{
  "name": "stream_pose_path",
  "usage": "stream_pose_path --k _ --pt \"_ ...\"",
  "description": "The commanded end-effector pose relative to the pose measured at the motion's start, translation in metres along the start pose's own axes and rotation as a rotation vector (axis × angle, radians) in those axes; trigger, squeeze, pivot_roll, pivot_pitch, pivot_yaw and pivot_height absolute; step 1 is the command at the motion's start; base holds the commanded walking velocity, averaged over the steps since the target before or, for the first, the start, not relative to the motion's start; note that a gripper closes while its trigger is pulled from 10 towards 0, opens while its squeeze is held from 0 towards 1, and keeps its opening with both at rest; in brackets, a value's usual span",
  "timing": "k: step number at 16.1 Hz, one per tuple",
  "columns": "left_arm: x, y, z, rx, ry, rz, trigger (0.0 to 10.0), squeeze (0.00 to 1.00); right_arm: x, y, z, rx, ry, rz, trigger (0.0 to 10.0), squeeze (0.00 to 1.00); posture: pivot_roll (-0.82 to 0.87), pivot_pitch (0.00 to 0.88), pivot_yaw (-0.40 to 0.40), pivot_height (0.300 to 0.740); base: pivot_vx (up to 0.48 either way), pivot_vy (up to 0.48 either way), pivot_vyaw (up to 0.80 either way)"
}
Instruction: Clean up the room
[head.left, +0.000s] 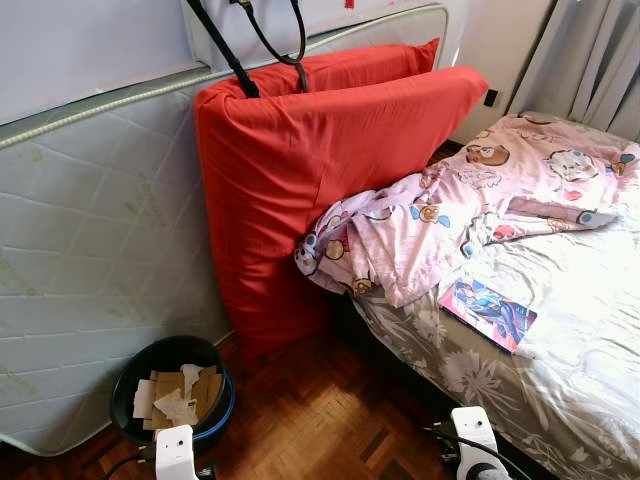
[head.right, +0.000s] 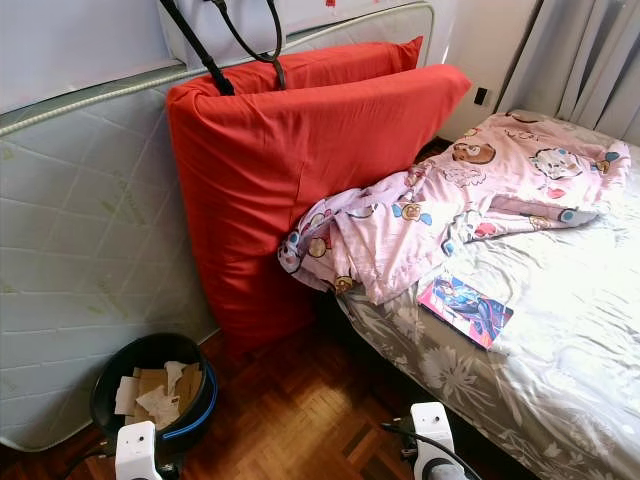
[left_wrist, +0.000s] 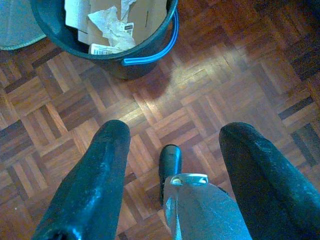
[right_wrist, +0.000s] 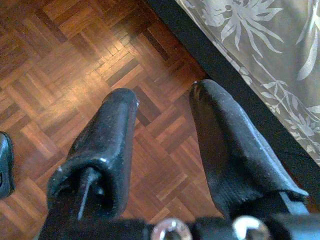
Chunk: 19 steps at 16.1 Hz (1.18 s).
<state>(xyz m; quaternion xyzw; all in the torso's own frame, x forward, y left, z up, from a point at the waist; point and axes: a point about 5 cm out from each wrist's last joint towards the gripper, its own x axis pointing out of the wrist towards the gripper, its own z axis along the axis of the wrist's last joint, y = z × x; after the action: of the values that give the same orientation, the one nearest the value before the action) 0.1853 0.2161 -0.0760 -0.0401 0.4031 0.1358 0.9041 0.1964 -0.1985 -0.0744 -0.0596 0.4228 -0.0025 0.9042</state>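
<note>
1. Both my grippers, left (left_wrist: 172, 150) and right (right_wrist: 162, 117), hang spread and empty over parquet floor (head.left: 320, 420).
2. Black bin (head.left: 170, 360) of cardboard stands by the leaning mattress (head.left: 90, 250).
3. Pink blanket (head.left: 470, 200) spills off the bed (head.left: 560, 330).

The two head cameras are looking forward and down from standing height, taking in the red mattress (head.left: 330, 180), the bed (head.left: 560, 330) on the right and the black bin (head.left: 170, 390) low on the left, the right eye's picture sitting slightly shifted. The left wrist camera is pointing down along its open fingers (left_wrist: 90, 185) at the parquet floor (left_wrist: 210, 90), sharing that bin (left_wrist: 145, 50) with the head views. The right wrist camera is facing down close over the parquet (right_wrist: 75, 65), catching the bed's edge (right_wrist: 270, 55).
</note>
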Motion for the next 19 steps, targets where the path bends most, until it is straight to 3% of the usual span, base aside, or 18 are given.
stream_pose_path --k 1,19 --pt "-0.0017 0.0006 -0.0124 0.008 0.111 -0.117 10.0 0.00 -0.0058 -0.0140 -0.0229 0.240 0.097 0.011 10.0 0.00 -0.03 0.000 -0.076 0.740 0.000 0.000 0.00" --pt "-0.0001 0.0076 -0.0043 0.062 0.081 -0.123 10.0 0.00 -0.0045 -0.0087 -0.0187 0.317 0.062 0.012 10.0 0.00 -0.03 0.000 -0.042 0.740 0.000 0.000 0.00"
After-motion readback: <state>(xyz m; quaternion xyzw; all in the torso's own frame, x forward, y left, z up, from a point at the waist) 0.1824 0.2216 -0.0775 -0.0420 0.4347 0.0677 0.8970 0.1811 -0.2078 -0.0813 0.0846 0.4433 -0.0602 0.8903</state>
